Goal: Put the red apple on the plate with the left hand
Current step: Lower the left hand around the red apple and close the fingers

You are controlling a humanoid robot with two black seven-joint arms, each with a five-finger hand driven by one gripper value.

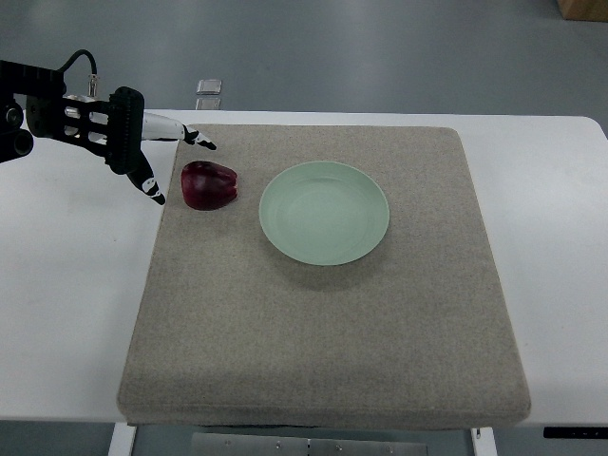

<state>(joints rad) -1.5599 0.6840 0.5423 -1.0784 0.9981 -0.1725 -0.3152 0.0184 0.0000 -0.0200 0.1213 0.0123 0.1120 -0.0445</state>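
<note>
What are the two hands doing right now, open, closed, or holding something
Left hand: open, fingers spread, holding nothing, just left of the apple.
Right hand: not in view.

A white table [556, 218] filled most of the view, its far edge running straight across the top. A square grey-beige felt mat [323, 332] covered its middle, reaching almost to the near edge. Beyond the far edge lay a smooth grey floor [380, 47] under even, soft light. A small pale object [210, 86] sat there, and a brown box corner [584, 8] showed at the top right.
</note>
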